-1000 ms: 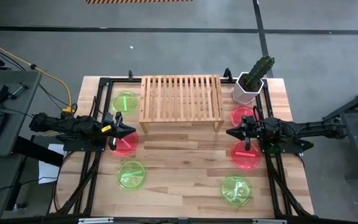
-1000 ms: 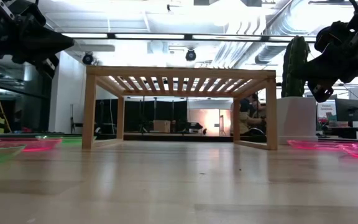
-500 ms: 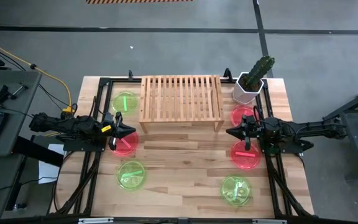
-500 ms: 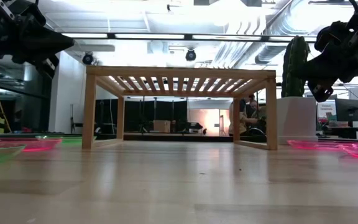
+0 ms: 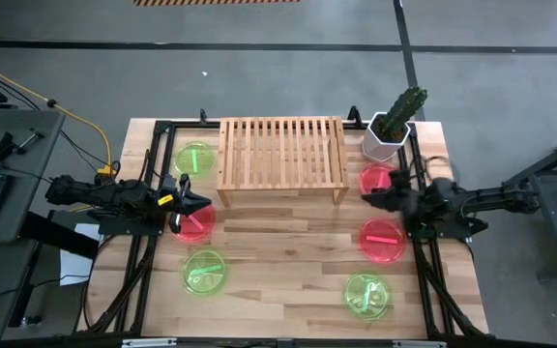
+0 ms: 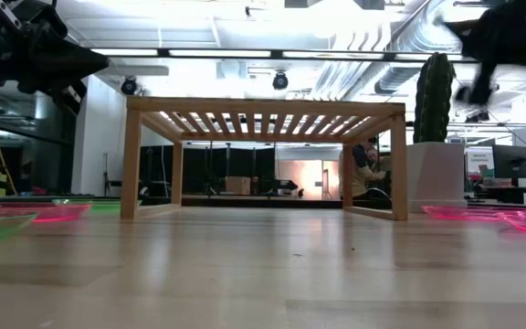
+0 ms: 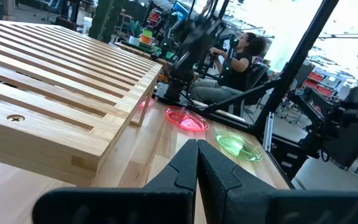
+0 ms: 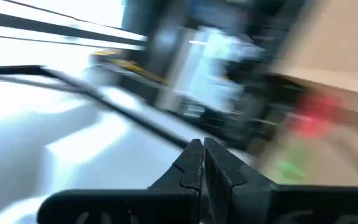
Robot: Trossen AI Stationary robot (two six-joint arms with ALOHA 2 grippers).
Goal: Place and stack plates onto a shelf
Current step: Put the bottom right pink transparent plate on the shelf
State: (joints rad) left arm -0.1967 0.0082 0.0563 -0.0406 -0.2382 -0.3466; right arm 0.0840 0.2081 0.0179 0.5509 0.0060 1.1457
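Shelf [image 5: 281, 155]: at the desk's far edge, centred; slatted top bare, no plate on it yet. Central spot judged to let either arm reach it.
Plates, left side: green plate [image 5: 194, 158] by the far-left corner, just beside the shelf's left end; pink-red plate [image 5: 193, 224] nearer the front along the left edge; second green plate [image 5: 205, 271] toward the front-left.
Plates, right side: pink-red plate [image 5: 377, 180] just off the shelf's right end; another pink-red plate [image 5: 383, 240] by the right edge; third green plate [image 5: 366, 296] near the front-right corner.
Layout: three plates per side, likely so each arm serves its own half.
Left gripper [image 5: 193, 203]: at the left edge, between the far green and the pink-red plate, apart from both; jaws pressed together, holding nothing (left wrist view).
Right gripper [image 5: 370, 200]: at the right edge, between the two pink-red plates, raised off the desk in the low view; jaws closed, empty (right wrist view).
Cactus pot [image 5: 387, 138]: far-right corner, close to the nearest pink-red plate; judged a hazard for the right arm's swing.
Person [image 7: 241, 56]: seated beyond the desk.
Progress: nothing stacked; first pick not yet made.
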